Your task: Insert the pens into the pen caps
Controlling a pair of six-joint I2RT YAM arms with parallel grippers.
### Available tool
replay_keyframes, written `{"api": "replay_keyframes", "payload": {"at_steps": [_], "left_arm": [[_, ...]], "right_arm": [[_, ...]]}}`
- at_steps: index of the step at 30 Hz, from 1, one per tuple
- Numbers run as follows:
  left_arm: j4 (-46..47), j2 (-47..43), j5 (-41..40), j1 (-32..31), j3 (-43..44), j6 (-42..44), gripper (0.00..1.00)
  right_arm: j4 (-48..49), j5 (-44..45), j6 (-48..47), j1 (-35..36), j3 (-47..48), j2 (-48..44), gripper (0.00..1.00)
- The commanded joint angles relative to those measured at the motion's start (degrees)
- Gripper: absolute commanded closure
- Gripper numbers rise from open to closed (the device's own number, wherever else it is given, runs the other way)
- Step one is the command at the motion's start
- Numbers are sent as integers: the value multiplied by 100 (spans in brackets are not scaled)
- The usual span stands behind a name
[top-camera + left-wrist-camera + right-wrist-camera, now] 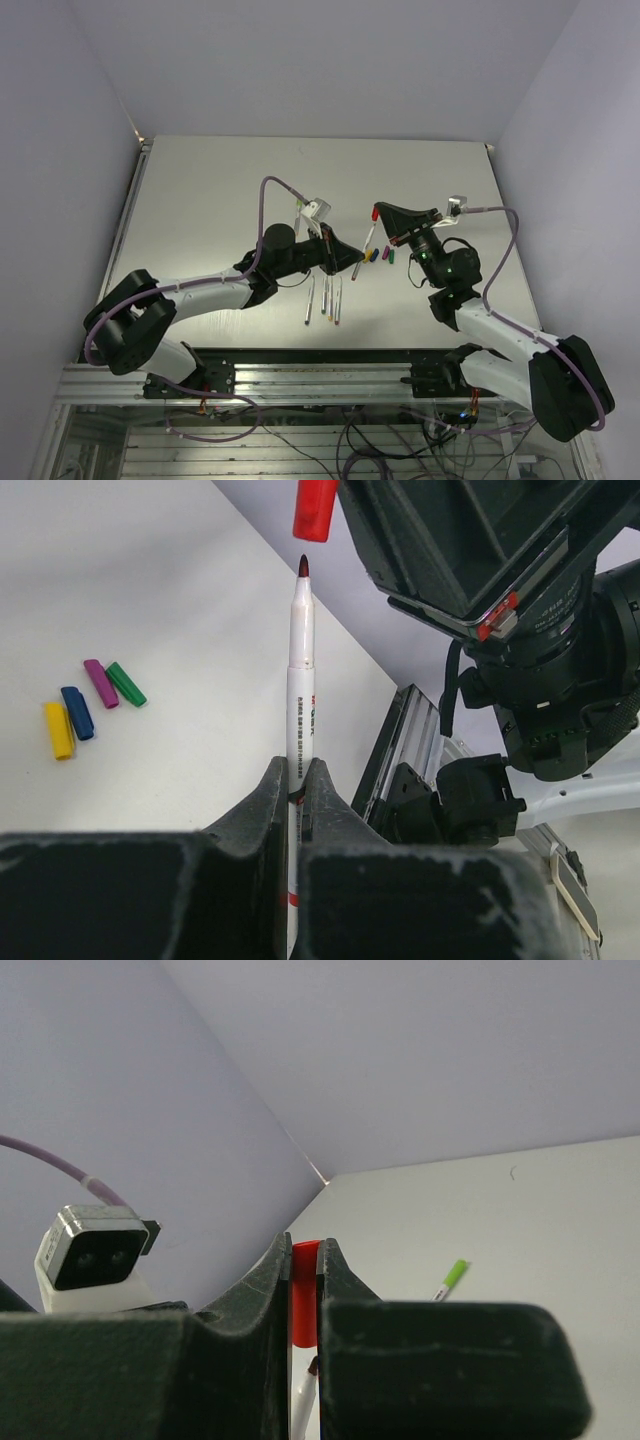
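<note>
1. A white bench [250, 180] carries four loose caps [76, 712] and spare pens [308, 300].
2. The left fingers [286, 782] clamp a pen [300, 680], its tip toward twelve o'clock.
3. The right fingers [322, 1265] pinch the red cap [316, 510] just beyond that tip, not touching.

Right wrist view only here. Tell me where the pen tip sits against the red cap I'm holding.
Observer: The left end effector holds the red-tipped pen upright. Its tip sits just below the red cap, with a small gap between them.
Operator: Locate the other caps.
Observer: The yellow cap, blue cap, purple cap and green cap lie side by side on the table, left of the pen in the left wrist view.
Operator: Count the pens lying loose.
Observer: The top view shows four pens, roughly parallel, toward the table's near edge.
</note>
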Motion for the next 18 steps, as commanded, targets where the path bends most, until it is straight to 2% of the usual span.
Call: {"api": "replay_keyframes", "payload": {"at_steps": [1,18], "left_arm": [[203,-223,-149,-32,-97,116,93],[284,-282,-201,-36,-125,115,93]], "right_arm": [[84,99,-82,32,-71,-170,100],[117,116,35,61,-107,-103,100]]}}
